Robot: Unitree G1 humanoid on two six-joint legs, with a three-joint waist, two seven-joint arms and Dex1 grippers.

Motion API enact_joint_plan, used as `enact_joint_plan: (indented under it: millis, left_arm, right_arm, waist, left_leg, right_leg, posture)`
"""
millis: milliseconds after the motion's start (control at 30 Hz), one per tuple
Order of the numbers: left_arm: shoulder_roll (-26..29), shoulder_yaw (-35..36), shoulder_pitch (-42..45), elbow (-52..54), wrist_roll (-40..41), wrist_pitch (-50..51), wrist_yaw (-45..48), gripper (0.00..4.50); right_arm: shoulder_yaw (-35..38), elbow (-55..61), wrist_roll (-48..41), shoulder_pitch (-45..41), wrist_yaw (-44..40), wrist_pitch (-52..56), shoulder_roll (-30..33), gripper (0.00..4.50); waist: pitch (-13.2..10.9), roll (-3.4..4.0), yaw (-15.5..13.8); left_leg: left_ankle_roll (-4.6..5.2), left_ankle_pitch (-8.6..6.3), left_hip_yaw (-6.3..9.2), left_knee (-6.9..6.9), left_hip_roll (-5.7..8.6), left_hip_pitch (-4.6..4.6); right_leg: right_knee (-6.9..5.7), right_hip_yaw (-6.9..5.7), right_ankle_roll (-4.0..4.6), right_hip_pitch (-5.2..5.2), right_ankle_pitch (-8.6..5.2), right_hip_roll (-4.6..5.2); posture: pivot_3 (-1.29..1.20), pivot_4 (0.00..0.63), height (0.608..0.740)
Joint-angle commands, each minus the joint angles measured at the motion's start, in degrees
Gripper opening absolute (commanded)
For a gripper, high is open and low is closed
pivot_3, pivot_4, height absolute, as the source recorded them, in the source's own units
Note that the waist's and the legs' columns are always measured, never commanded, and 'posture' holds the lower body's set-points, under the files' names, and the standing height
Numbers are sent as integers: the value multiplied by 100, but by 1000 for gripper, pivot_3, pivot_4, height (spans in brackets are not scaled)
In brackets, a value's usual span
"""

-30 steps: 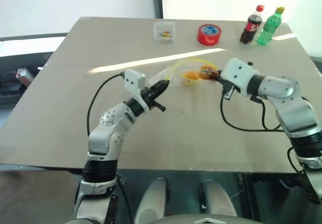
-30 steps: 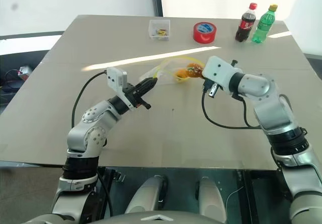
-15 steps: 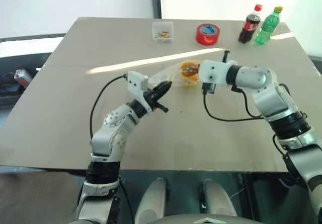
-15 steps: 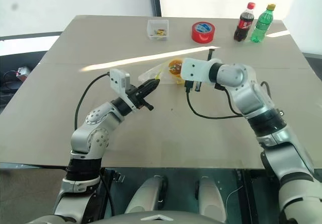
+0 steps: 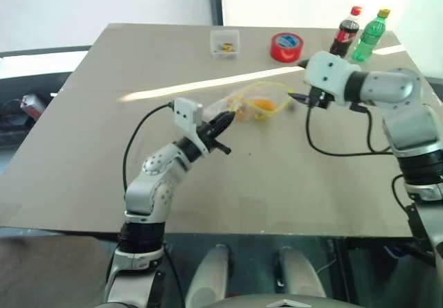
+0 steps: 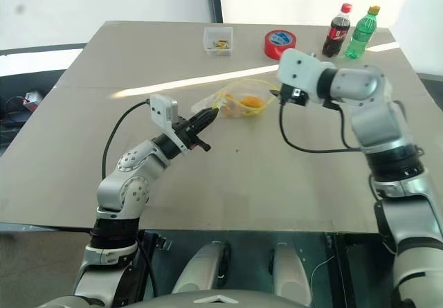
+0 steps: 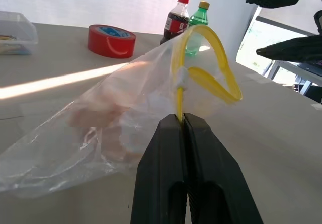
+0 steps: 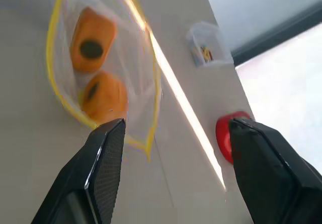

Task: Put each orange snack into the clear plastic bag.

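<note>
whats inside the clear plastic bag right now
Two orange snacks lie side by side inside the clear plastic bag, seen through its open yellow-rimmed mouth. The crinkled film blurs anything deeper in.

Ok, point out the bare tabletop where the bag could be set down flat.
The near half of the table, in front of both arms, is bare, as is the left side beyond the left gripper. The far edge is crowded: small clear box, red tape roll, two bottles.
</note>
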State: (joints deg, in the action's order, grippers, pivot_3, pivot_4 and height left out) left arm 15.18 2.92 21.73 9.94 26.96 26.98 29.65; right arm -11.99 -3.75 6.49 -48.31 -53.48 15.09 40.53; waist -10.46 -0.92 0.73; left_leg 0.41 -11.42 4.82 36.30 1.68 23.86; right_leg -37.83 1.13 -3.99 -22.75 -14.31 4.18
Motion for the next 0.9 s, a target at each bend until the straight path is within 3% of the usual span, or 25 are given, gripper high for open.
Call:
enact_joint_plan:
  millis: [33, 633, 733, 900]
  left_arm:
    - [-3, 79, 34, 82, 2, -162, -10, 0]
    - [102, -110, 16, 81, -69, -194, 167, 0]
    - [127, -133, 19, 68, -91, -215, 220, 0]
    - [140, -178, 50, 8, -162, -267, 303, 0]
  right_arm:
    - [-78, -263, 168, 51, -61, -199, 120, 3311]
    - [-850, -2524, 1139, -1126, 266, -2207, -663, 3311]
    - [-859, -2627, 1154, -1169, 212, -2381, -675, 2443]
    - [-839, -2749, 1191, -1225, 205, -2513, -652, 41]
  waist:
    - [0, 1, 26]
    - [-1, 2, 14]
    - [-1, 3, 21]
    - [-2, 3, 19]
  left_leg:
    - [0, 0, -3, 0, 0, 0]
    - [-2, 1, -17, -1, 0, 0]
    - [-2, 1, -19, -2, 0, -1]
    - [-2, 1, -17, -2, 0, -1]
  right_leg:
    - [-1, 3, 0, -1, 0, 0]
    - [-1, 11, 0, -5, 0, -1]
    - [-2, 10, 0, -6, 0, -2]
    - [-1, 11, 0, -6, 0, -1]
  posture:
    - [0, 150, 740]
    - [0, 150, 740]
    - [0, 150, 740]
    - [0, 150, 740]
